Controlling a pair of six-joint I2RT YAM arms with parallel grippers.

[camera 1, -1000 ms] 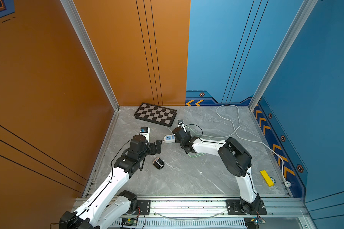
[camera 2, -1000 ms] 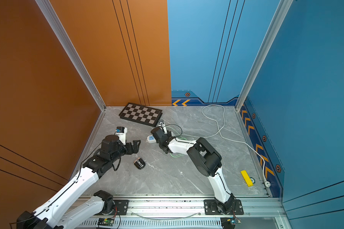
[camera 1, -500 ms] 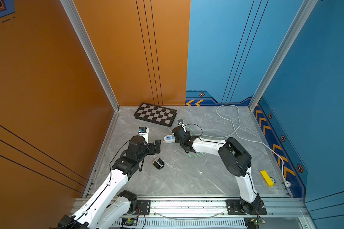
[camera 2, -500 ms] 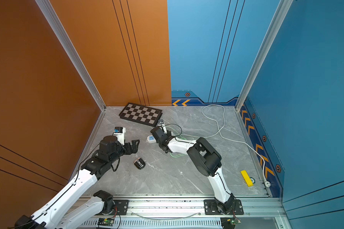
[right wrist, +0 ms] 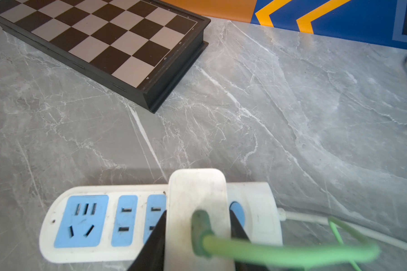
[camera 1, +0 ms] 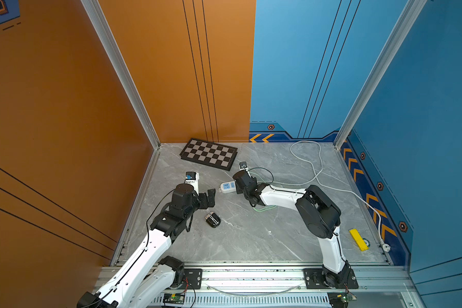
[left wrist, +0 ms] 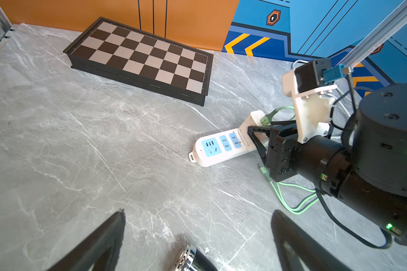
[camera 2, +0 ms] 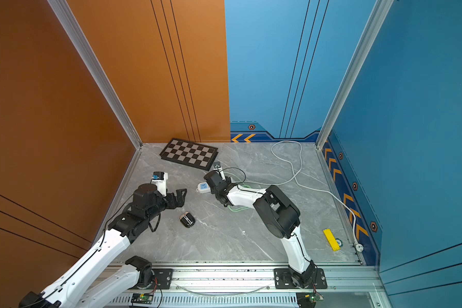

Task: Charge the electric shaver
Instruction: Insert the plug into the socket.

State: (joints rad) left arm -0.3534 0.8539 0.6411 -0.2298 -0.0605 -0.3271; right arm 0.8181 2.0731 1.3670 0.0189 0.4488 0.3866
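Left gripper (left wrist: 197, 212) hung wide open with nothing between its matte black fingers. Near it, untouched, the small glossy black egg-shaped electric shaver (camera 1: 213, 220) with its ribbed silver head lay on the veined grey marble-look tabletop (camera 1: 251, 240). Right gripper (right wrist: 197, 212) had its thin black fingers along both flanks of the scuffed white rounded-square charger block (right wrist: 197, 187), seated on the white-and-blue plastic power strip (right wrist: 85, 220) and trailing a rubbery pale green cable (right wrist: 291, 253); I could not tell whether they pinched it.
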